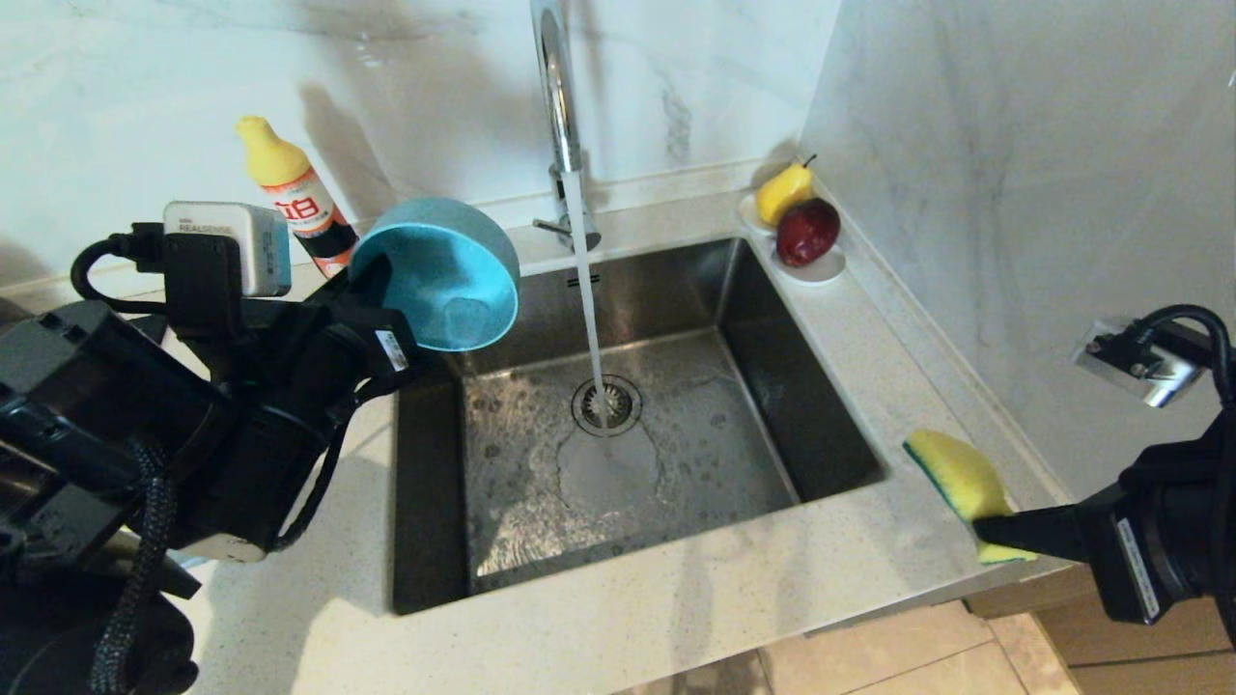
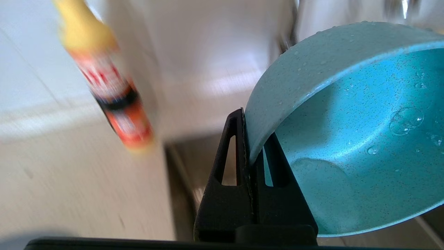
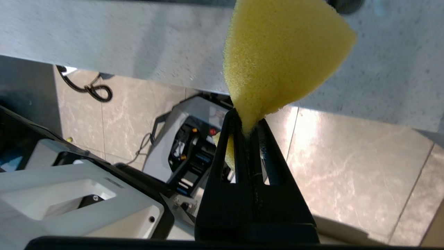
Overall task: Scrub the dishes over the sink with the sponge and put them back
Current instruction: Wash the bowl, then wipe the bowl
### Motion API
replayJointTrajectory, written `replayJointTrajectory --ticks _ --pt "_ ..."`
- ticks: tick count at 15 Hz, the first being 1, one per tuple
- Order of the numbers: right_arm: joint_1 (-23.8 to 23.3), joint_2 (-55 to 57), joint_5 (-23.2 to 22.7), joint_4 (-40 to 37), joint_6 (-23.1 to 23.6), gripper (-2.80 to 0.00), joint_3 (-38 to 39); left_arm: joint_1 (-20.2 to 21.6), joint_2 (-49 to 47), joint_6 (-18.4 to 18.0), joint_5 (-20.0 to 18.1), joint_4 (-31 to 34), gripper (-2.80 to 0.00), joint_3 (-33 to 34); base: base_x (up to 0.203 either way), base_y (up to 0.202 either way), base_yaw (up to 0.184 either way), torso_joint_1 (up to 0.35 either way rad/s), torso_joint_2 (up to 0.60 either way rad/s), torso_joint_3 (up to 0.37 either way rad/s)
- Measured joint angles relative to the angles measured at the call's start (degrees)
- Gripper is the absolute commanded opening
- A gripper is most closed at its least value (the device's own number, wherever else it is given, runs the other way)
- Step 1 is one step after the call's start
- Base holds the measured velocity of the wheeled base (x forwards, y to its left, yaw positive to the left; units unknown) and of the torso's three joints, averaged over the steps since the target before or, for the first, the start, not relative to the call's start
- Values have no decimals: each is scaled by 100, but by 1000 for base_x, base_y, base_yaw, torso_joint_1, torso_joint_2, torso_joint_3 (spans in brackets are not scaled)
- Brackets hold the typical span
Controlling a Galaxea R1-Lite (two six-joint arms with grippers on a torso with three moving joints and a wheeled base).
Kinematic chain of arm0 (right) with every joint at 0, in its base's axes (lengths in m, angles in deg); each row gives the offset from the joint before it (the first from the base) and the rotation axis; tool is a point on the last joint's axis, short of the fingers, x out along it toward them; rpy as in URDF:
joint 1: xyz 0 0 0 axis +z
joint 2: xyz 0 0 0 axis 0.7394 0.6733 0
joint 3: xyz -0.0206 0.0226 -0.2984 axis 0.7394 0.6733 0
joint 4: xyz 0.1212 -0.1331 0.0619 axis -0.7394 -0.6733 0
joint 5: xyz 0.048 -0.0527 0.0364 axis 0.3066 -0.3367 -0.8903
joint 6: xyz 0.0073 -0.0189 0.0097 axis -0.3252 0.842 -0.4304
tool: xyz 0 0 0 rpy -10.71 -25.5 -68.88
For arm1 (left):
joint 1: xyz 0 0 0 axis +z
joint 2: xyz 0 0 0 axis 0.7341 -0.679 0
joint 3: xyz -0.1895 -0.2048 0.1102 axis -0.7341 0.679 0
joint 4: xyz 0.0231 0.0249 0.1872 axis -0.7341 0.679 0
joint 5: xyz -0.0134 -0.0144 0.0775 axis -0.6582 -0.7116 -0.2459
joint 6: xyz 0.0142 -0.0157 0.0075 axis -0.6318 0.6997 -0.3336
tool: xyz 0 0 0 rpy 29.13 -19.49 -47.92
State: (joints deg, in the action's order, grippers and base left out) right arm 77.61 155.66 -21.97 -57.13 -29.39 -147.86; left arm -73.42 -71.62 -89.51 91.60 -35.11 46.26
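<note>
The left gripper (image 2: 250, 152) is clamped on the rim of the teal bowl (image 1: 446, 275), holding it tipped on edge above the sink's (image 1: 830, 425) far-left corner, probably so water drains off rather than pools. The right gripper (image 3: 250, 133) pinches one end of the sponge (image 1: 961, 478), held out over the counter (image 1: 676, 598) at the sink's near right, well apart from the bowl. The faucet (image 1: 560, 106) runs onto the drain (image 1: 606, 405). A bottle (image 1: 294, 193) stands far left; fruit (image 1: 797, 214) sits far right.
</note>
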Motion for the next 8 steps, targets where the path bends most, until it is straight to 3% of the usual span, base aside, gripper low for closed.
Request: replayJointTrajectory --ticks 4,8 --pt "22 -154 -274 -67 -22 -280 -146 -101 601 617 -328 1915 -280 -129 0 0 0 0 0 0" --pt "30 -234 -737 -168 -321 -280 -353 -188 1435 1472 -1263 5158 -280 -968 0 0 0 0 0 0"
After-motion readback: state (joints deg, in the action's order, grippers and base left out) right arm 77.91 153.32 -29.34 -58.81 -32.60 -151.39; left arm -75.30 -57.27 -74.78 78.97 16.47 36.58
